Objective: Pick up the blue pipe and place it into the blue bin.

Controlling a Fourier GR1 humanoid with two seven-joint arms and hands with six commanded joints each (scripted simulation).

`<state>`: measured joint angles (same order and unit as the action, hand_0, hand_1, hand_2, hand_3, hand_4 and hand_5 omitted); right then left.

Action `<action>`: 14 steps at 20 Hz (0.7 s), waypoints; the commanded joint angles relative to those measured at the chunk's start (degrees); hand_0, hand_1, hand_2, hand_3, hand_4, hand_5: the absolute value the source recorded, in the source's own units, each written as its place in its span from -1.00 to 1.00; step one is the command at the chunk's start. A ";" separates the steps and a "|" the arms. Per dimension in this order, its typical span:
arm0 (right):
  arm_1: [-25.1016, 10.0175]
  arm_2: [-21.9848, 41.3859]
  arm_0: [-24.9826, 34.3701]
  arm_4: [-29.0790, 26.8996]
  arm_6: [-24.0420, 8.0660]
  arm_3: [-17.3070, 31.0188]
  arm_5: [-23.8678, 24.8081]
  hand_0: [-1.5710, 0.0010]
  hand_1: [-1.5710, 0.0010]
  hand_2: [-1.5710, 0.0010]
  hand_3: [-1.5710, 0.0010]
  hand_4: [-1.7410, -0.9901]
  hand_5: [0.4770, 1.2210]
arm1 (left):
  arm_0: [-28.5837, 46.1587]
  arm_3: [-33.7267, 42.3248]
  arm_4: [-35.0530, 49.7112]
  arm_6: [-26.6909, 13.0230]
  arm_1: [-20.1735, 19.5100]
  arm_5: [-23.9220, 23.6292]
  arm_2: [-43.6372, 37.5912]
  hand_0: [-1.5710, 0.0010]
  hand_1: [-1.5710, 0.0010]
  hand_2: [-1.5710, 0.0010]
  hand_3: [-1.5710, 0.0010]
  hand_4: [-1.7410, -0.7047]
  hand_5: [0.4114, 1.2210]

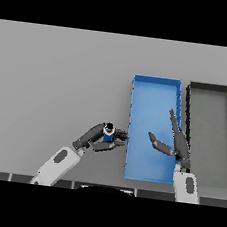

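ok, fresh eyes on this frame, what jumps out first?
The blue bin right of centre, the brightest thing on the grey table, with a dark bin beside it on the right. Just left of the blue bin, the left robot hand is curled round the small blue pipe. The right robot hand is open over the blue bin's right side.

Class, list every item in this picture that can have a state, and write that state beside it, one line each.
blue pipe: upright, held in the left hand, just left of the blue bin, not yet inside.
left hand: fingers curled round the pipe.
right hand: open, fingers straight, over the blue bin's right side.
blue bin: holds nothing.
black bin: holds nothing, right of the blue bin.
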<state>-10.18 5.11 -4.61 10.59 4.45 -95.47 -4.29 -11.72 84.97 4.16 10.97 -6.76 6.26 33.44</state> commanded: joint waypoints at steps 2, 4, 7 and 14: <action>-0.16 -0.39 0.23 -0.25 -0.09 -0.58 0.26 1.00 1.00 1.00 1.00 0.61 -0.79 | -0.42 0.91 -1.18 -1.58 1.16 -0.64 0.40 -0.97 -0.98 -0.98 -0.98 -0.49 0.98; -0.35 -0.22 -0.45 0.25 0.19 -0.56 0.25 1.00 1.00 1.00 1.00 0.63 -0.77 | -1.56 2.31 -1.47 -2.69 1.18 -0.09 0.08 -0.98 -0.99 -0.99 -0.99 -0.48 0.99; -0.83 -0.61 0.01 -0.21 -0.39 -0.43 -0.15 1.00 1.00 1.00 1.00 0.64 -0.75 | -2.58 3.82 -1.60 -4.92 1.60 0.84 -0.30 -0.99 -0.99 -0.99 -0.99 -0.48 0.99; -2.01 -0.95 2.13 -1.27 -0.38 0.70 -1.86 1.00 1.00 1.00 1.00 0.65 -0.73 | -2.30 4.90 -2.30 -8.25 2.54 3.10 -0.58 -1.00 -1.00 -1.00 -1.00 -0.48 1.00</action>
<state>-12.20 4.15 -2.46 9.33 3.98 -94.78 -6.14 -14.02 89.86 1.80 2.71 -4.20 9.47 32.88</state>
